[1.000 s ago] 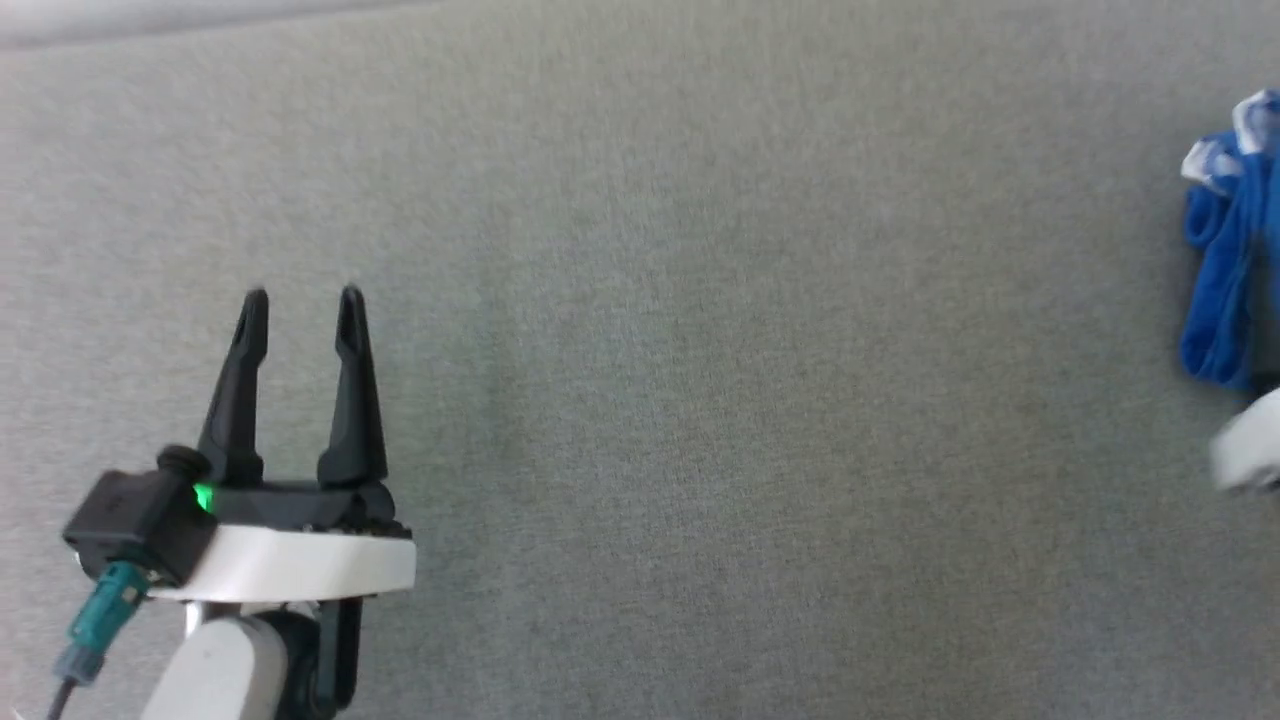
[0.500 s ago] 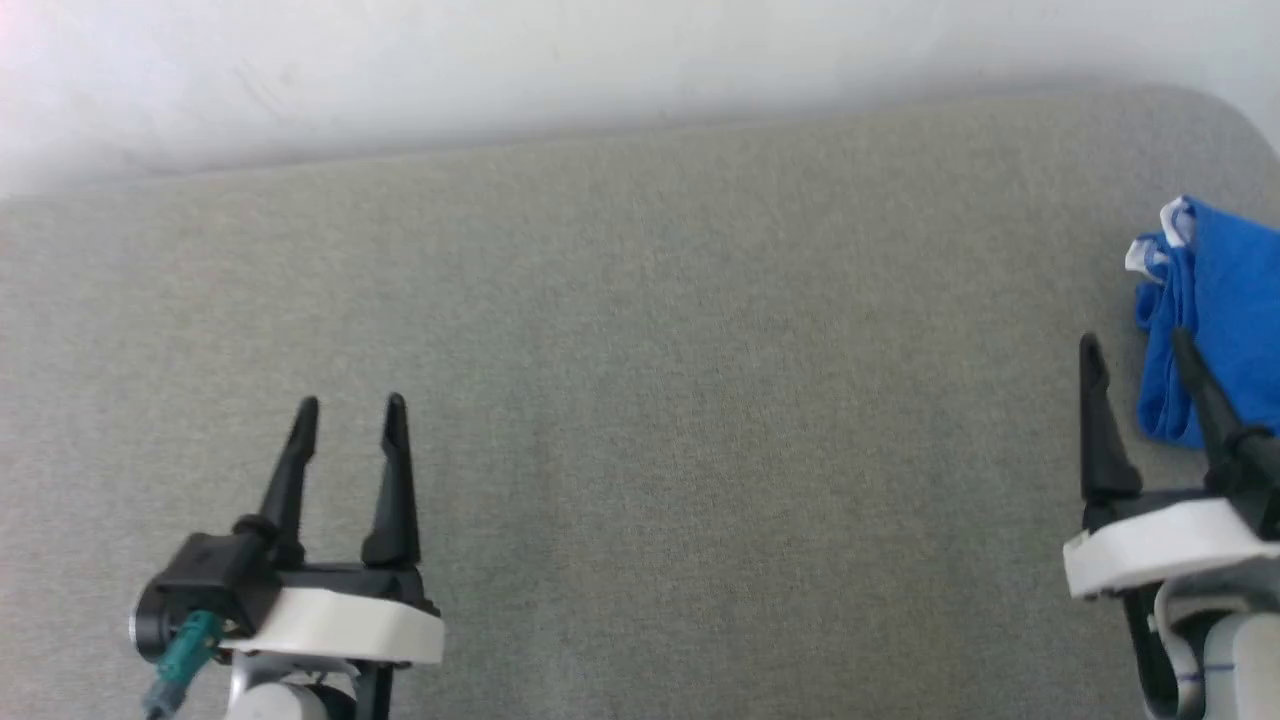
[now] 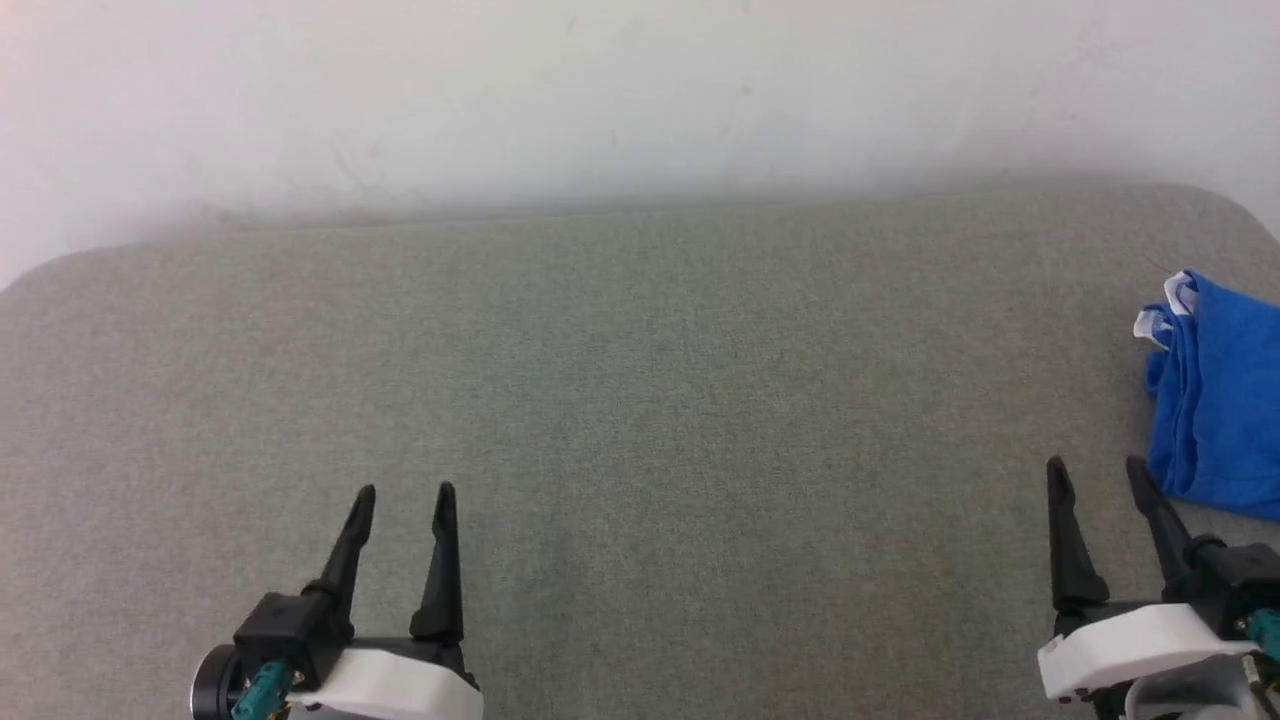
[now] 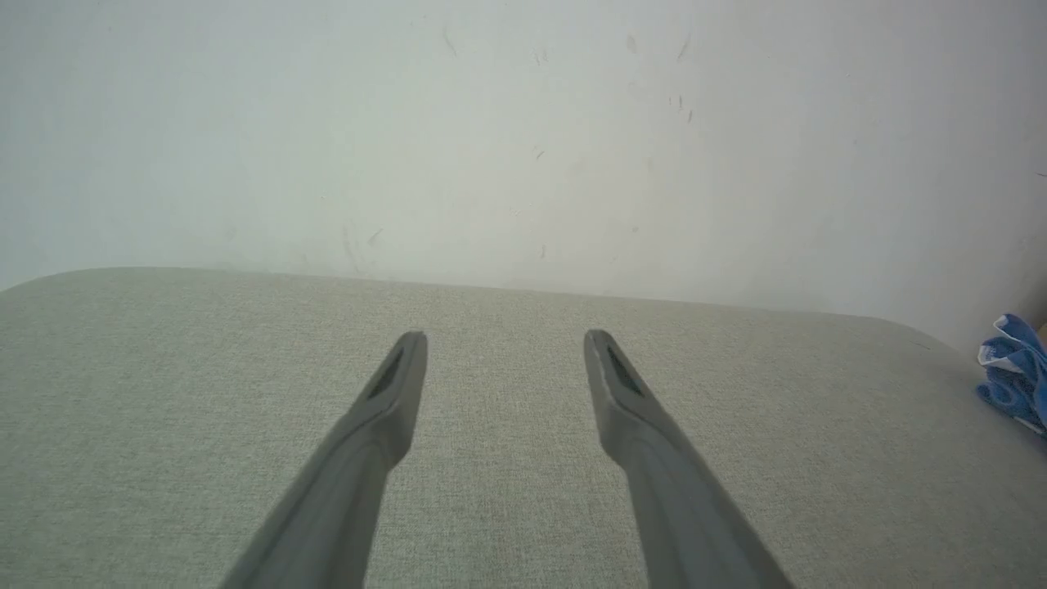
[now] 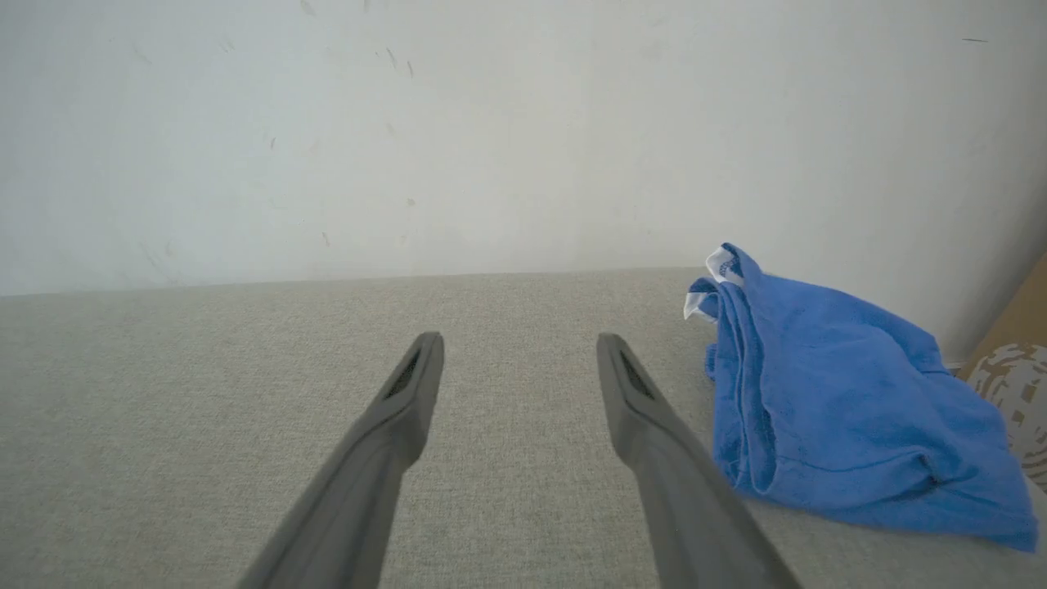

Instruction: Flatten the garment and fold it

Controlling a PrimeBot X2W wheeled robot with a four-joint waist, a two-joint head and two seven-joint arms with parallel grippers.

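Note:
The garment (image 3: 1220, 400) is a folded bright blue bundle with a bit of white trim, lying at the far right edge of the grey padded surface (image 3: 640, 400). In the right wrist view the garment (image 5: 842, 409) lies just right of my right fingers. A corner of the garment (image 4: 1014, 372) peeks in at the right edge of the left wrist view. My right gripper (image 3: 1098, 472) stands open at the lower right, just left of the bundle, holding nothing. Far from it, at the lower left, my left gripper (image 3: 404, 496) is open and empty.
A white wall (image 3: 640, 100) runs along the back of the grey surface. Its back corners are rounded. A brown cardboard box with a white pattern shows beyond the garment in the right wrist view.
The head camera has tilted up, so the wall has come into view and both grippers sit lower in the picture. The right gripper has come into view beside the garment. Both grippers stay open.

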